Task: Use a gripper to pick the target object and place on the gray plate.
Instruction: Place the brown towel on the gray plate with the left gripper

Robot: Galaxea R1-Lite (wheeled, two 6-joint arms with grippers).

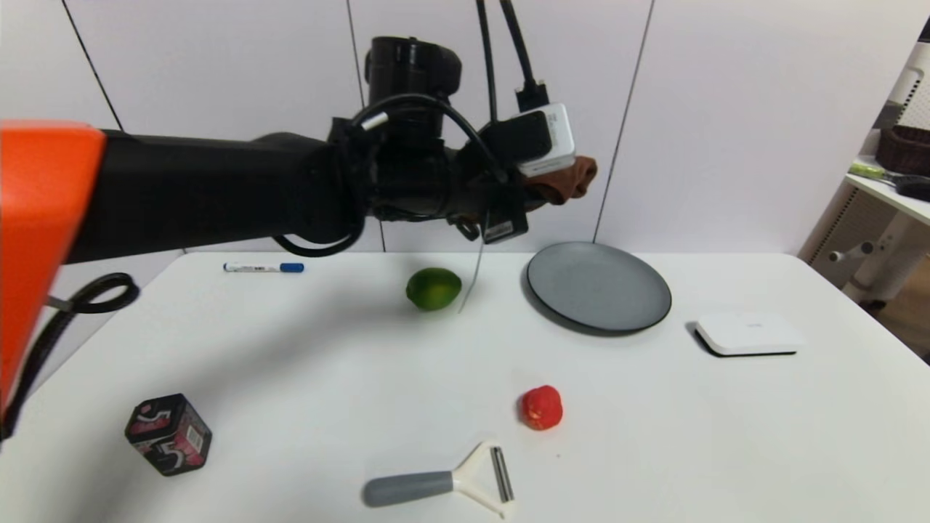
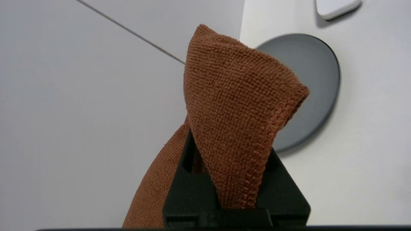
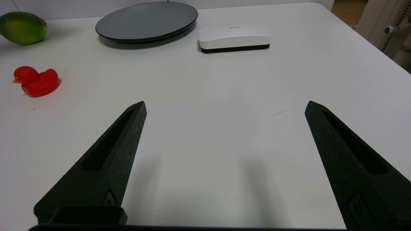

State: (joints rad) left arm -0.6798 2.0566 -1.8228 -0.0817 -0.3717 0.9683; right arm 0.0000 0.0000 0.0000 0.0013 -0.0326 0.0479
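Observation:
My left gripper is raised high over the back of the table, left of the gray plate. It is shut on the brown cloth, which bunches out past the white box on the wrist. In the left wrist view the cloth stands up between the black fingers and hangs down one side; the plate lies bare beyond it. My right gripper is open and empty, low over bare table near the front; it does not show in the head view. The plate also shows in the right wrist view.
A green lime lies left of the plate. A flat white box lies right of it. A red duck toy, a gray-handled peeler, a dark cube and a marker pen are scattered around.

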